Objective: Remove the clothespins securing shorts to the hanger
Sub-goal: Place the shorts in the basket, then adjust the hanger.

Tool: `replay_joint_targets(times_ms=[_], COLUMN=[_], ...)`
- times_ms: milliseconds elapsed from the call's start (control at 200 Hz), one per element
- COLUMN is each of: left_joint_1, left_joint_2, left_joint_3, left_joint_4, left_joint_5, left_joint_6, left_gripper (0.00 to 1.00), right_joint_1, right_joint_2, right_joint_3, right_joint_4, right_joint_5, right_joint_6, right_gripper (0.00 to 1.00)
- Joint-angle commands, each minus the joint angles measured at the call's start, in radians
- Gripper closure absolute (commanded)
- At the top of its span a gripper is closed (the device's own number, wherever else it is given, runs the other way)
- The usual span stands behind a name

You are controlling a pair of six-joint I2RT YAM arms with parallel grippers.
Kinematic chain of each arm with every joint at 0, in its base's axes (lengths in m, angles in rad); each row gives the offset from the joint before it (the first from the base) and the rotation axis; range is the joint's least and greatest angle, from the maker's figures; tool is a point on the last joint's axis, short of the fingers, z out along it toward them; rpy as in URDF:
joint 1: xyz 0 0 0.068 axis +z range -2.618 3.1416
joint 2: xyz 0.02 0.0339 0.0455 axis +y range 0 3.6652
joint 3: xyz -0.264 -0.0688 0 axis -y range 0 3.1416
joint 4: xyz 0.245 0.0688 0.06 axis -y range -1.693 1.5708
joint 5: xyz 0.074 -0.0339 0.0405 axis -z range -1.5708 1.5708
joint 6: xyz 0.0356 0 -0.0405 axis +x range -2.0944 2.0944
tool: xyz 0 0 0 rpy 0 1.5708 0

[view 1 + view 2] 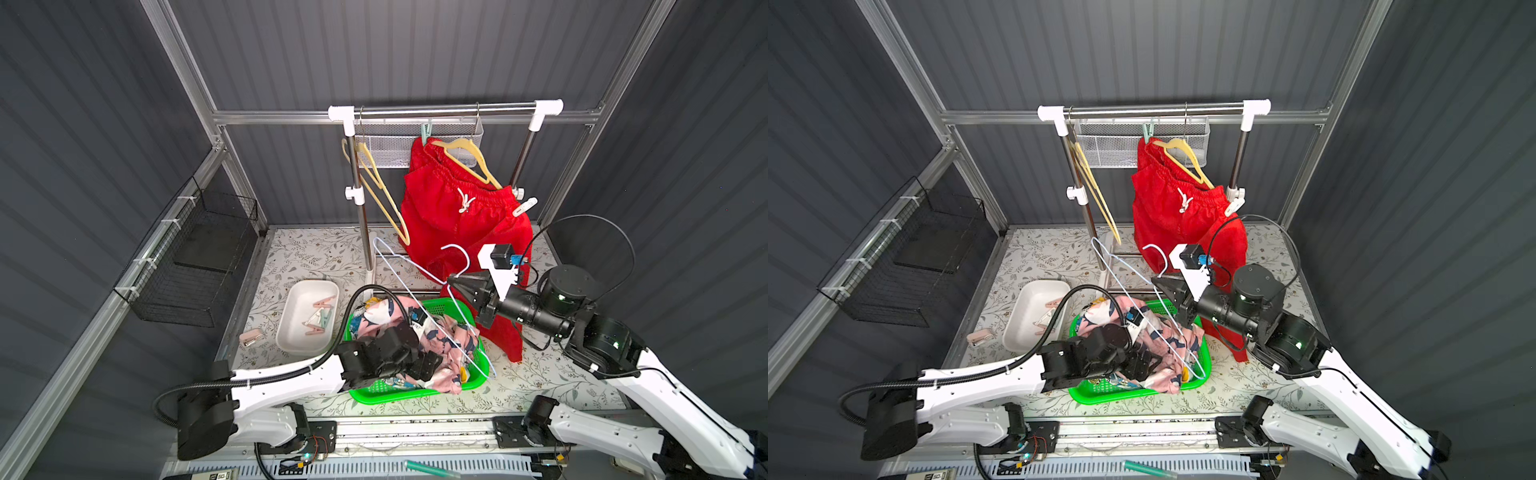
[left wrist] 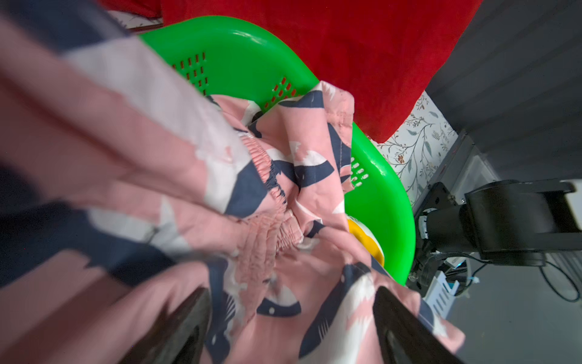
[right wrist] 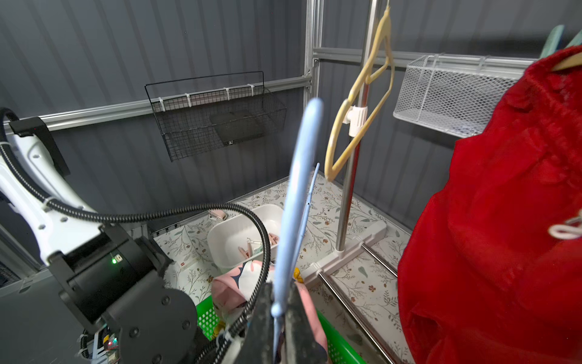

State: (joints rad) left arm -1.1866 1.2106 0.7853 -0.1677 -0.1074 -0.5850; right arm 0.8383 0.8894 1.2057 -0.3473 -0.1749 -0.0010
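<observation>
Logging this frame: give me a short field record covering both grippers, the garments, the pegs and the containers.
left gripper: open, fingers apart over the pink printed shorts in the green basket
right gripper: shut on the pale blue wire hanger, which slants over the basket
red shorts: hanging on the yellow hanger on the rack
pegs on red shorts: mint clothespin at the top corner, white clothespin at the lower waistband end
white tray: holds several loose clothespins
</observation>
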Motion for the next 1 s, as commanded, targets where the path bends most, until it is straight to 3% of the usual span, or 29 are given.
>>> replay_joint_targets(times_ms=[0, 240, 545, 760, 996], left_joint_1=[0.011, 0.038, 0.176, 0.180, 0.180], left_joint_2=[-0.091, -0.254, -0.398, -0.428, -0.446], left_joint_3=[-0.020, -0.024, -0.063, -0.012, 0.068], left_joint_4=[-0.159, -0.277, -0.129, -0.059, -0.108], left_joint_5=[-0.059, -0.076, 0.068, 0.044, -0.020], left_joint_6=[-0.084, -0.203, -0.414, -0.508, -0.514], left_gripper=[0.12, 0.10, 0.10, 0.11, 0.13], right_joint_1=[-0.004, -0.002, -0.002, -0.003, -0.003], right_joint_2=[-0.010, -0.002, 0.043, 0.069, 0.104], right_joint_3=[-0.032, -0.098, -0.164, -0.200, -0.219], right_joint_4=[0.001, 0.024, 0.093, 0.144, 0.139], right_joint_5=[-0.043, -0.057, -0.037, -0.024, -0.021], right_joint_6=[-0.001, 0.007, 0.019, 0.022, 0.029], right_gripper=[1.00, 1.00, 1.00, 1.00, 1.00])
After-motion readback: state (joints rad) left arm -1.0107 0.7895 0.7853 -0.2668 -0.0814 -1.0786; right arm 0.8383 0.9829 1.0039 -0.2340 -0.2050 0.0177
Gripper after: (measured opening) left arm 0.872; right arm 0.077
